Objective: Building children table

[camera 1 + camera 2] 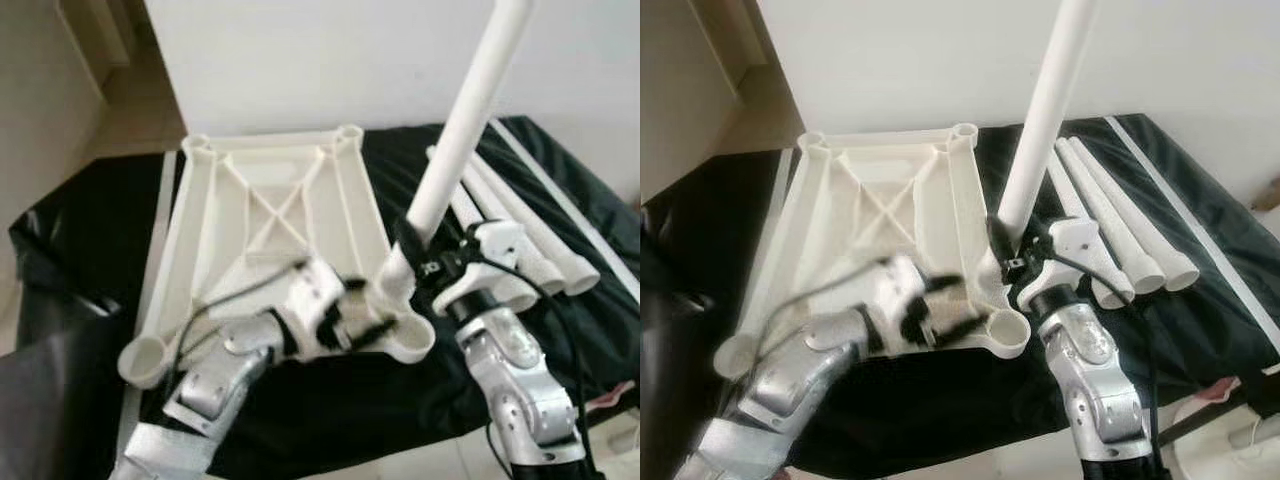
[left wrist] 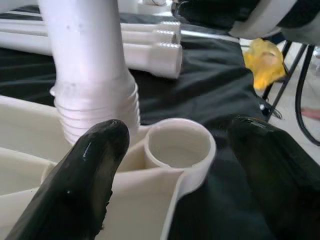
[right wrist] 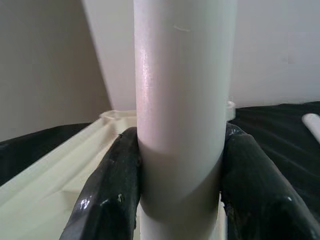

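Right claw (image 1: 1008,262) clamps white leg (image 1: 1045,110), tilted; cross-threading risk at socket. Left claw (image 1: 362,318) wide, steadying tabletop (image 1: 275,200).

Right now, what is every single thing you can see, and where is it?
Tabletop: one, cream-white, upside down on the black cloth, round sockets at its corners.
Held leg: one, white, upright and leaning, threaded end at a near corner socket.
Spare legs: three, white, lying side by side on the cloth, right of the tabletop.
Black cloth: one, covering the work surface.
Yellow object: one, beyond the cloth's edge; cannot tell what.
Left gripper: black fingers open around an empty corner socket.
Right gripper: black fingers clamped on the held leg.
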You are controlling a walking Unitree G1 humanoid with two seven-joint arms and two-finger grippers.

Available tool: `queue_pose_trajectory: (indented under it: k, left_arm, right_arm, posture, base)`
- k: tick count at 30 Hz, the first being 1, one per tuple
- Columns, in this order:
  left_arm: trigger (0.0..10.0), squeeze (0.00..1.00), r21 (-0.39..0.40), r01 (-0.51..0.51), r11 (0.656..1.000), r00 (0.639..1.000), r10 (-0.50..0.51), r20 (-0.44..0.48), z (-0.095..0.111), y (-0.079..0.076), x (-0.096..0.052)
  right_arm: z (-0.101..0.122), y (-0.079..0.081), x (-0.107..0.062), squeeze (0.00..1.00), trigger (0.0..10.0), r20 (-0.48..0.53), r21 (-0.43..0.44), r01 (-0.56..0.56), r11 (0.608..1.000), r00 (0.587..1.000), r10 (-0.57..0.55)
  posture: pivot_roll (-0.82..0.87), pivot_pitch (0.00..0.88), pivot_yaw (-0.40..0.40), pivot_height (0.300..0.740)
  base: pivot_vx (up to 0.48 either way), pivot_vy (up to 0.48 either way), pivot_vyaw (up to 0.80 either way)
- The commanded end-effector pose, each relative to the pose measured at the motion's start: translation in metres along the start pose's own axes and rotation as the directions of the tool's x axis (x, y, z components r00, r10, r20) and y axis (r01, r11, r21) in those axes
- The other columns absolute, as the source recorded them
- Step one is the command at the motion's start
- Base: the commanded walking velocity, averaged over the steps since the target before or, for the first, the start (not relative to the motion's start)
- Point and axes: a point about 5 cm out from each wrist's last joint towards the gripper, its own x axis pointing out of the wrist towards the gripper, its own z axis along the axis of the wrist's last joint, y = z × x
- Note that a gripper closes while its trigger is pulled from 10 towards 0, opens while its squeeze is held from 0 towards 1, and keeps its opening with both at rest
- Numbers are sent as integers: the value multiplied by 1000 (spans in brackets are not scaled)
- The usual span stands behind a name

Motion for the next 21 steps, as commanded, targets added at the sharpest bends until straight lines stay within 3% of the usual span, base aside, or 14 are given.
queue_pose_trajectory:
  k: [1,4,12,16,21]
  left_arm:
    - [10000,0,26,25,999,999,-24,-24,-3,-2,-2]
    - [10000,0,90,33,995,997,-26,-77,-11,-1,-5]
    - [10000,0,100,-5,995,995,15,-102,-13,2,-8]
    - [10000,0,120,-134,984,981,149,-125,-14,20,-10]
    - [10000,0,49,-230,972,968,234,-87,-8,32,-13]
  right_arm:
    - [-3,-1,-3,0,10000,-3,-18,-2,1000,1000,2]
    - [-18,-2,-12,0,10000,-47,-38,-20,999,999,19]
    - [-26,1,-26,0,10000,-70,-58,-44,997,997,40]
    - [-27,1,-33,0,10000,-72,-65,-51,997,996,46]
    - [-31,-1,-46,0,10000,-102,-78,-63,995,993,55]
  posture:
    - [-53,0,-2,740]
    - [-59,0,8,740]
    - [-62,0,22,740]
    - [-64,0,27,740]
    - [-66,0,30,740]
  base:
    - [0,0,0]
    - [0,0,0]
    - [0,0,0]
    - [0,0,0]
    - [0,0,0]
